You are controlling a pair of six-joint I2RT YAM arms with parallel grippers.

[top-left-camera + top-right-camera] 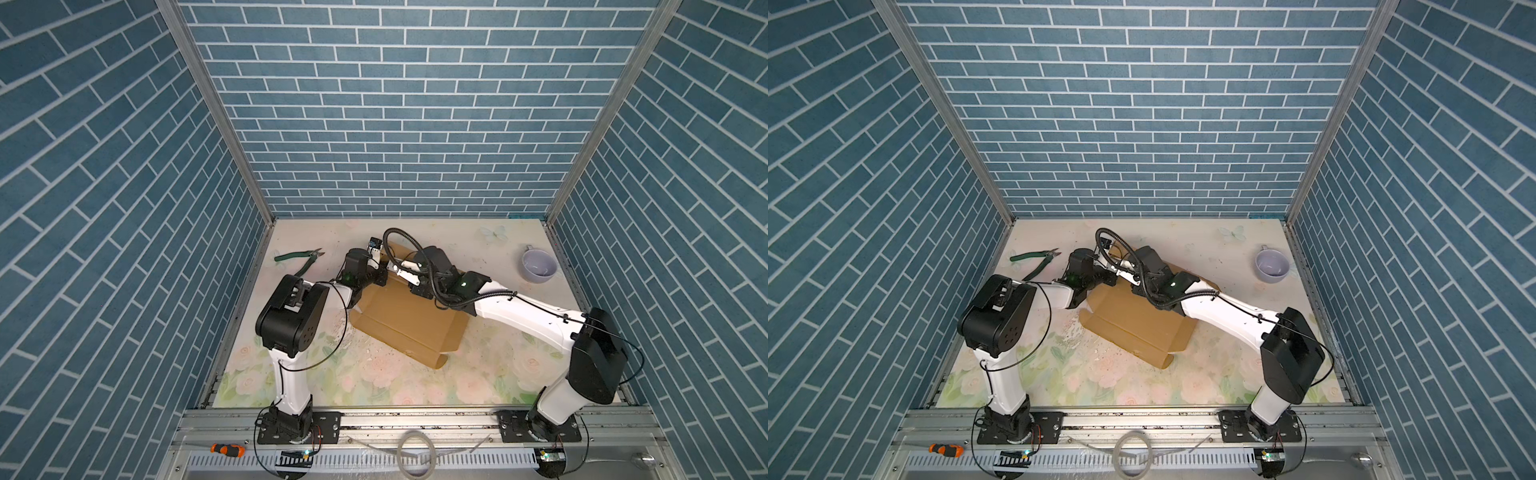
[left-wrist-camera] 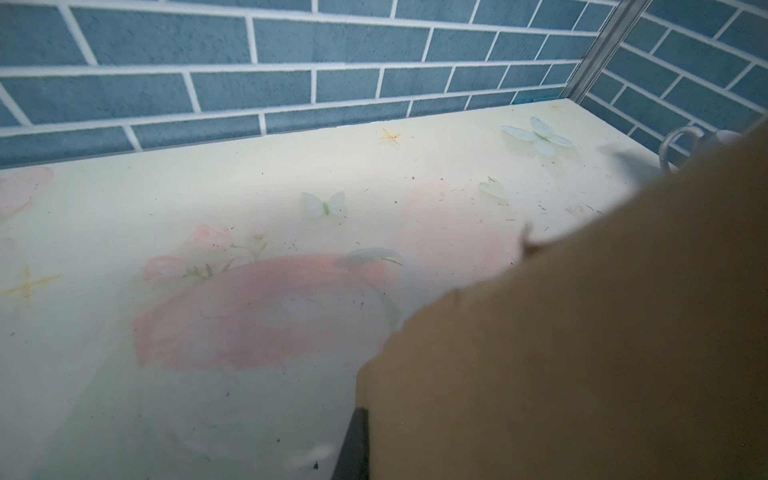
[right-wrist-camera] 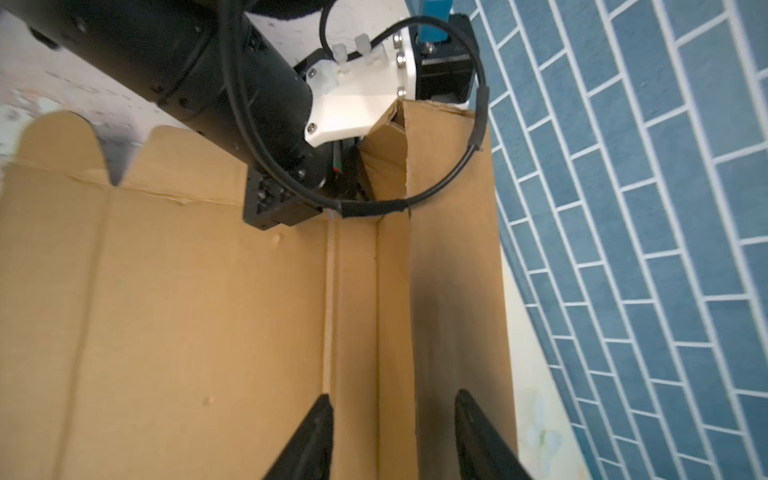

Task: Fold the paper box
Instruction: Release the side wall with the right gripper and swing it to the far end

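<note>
The paper box (image 1: 399,320) is a brown cardboard sheet lying partly folded mid-table, seen in both top views (image 1: 1133,316). Its far wall panel (image 3: 453,291) stands raised. My left gripper (image 1: 381,272) is at the box's far left corner, shut on a folded corner flap (image 3: 382,158). In the left wrist view one dark finger (image 2: 353,444) lies against the cardboard (image 2: 582,353), which hides the other finger. My right gripper (image 3: 395,411) hovers over the far edge, open, its two black fingers (image 3: 320,436) on either side of the fold strip beside the raised wall.
Green-handled cutters (image 1: 299,259) lie at the far left of the floral table. A lilac cup (image 1: 538,268) stands at the far right. An orange-handled screwdriver (image 1: 226,449) rests on the front rail. Blue brick walls enclose three sides.
</note>
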